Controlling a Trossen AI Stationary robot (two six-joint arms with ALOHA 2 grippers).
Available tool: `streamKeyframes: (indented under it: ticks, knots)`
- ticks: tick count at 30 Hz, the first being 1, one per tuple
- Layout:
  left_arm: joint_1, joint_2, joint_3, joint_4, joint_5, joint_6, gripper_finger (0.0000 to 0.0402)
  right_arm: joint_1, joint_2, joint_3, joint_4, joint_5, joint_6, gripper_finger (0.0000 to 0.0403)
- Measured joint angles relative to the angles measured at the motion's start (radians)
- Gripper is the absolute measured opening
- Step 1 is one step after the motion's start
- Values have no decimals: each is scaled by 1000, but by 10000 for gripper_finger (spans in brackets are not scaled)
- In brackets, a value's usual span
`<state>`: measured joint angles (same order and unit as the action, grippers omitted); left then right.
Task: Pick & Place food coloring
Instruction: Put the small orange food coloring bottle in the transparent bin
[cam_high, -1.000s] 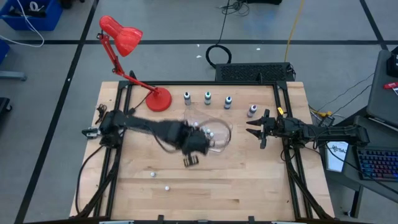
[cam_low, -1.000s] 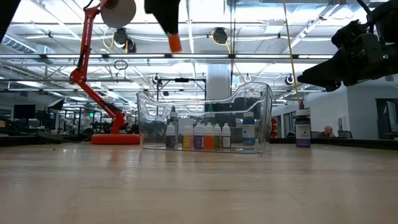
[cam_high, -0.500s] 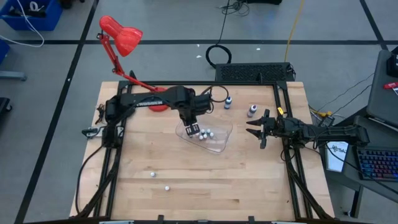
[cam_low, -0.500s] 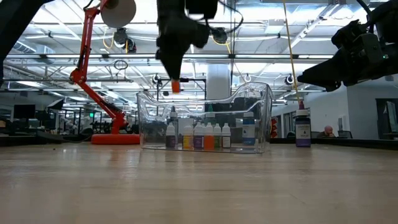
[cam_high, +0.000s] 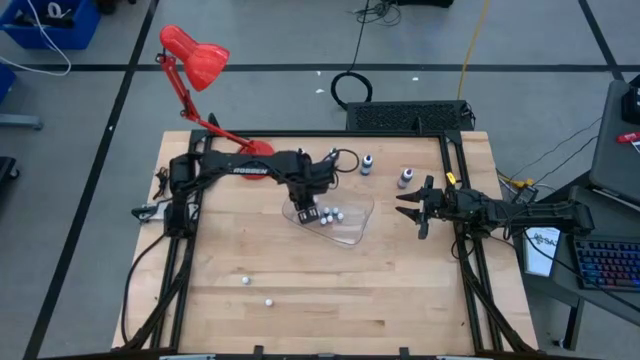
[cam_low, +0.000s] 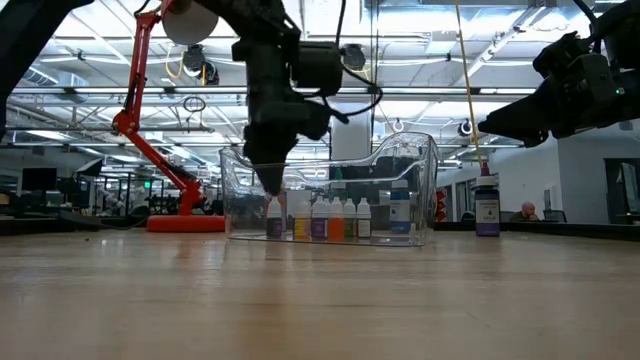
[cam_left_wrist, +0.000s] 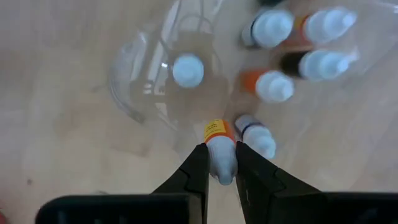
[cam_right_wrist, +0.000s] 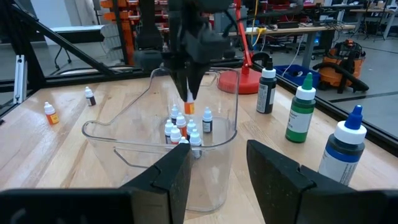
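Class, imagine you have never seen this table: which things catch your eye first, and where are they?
The red desk lamp at the table's back left corner stands out. Mid-table, the left tool lowers a small orange-labelled bottle into the clear container of tiny bottles. The right tool waits open at the right edge.

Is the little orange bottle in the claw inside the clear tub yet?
Yes: the left claw holds the small orange-labelled bottle inside the clear plastic tub.

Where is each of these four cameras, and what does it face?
High: overhead, looking down on the table and both arms.
Low: at tabletop height, facing the clear bin; arms enter from above.
Left wrist: over the bin, left hand pinching an orange-labelled dropper bottle.
Right wrist: right hand faces the bin.
All four share the bin.
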<state>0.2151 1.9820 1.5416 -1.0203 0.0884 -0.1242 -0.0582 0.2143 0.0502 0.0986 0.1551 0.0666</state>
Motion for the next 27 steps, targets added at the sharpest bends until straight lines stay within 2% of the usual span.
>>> streamKeyframes:
  ticks: [7, 16, 27]
  knots:
    - [14, -7, -59, 95, 11, -5, 55, 0, 0, 0, 0, 0, 0, 144]
    - [14, -6, -62, 110, 13, -6, 55, 0, 0, 0, 0, 0, 0, 144]
    - [-19, 1, 33, 102, 32, -2, 55, 0, 0, 0, 0, 0, 0, 144]
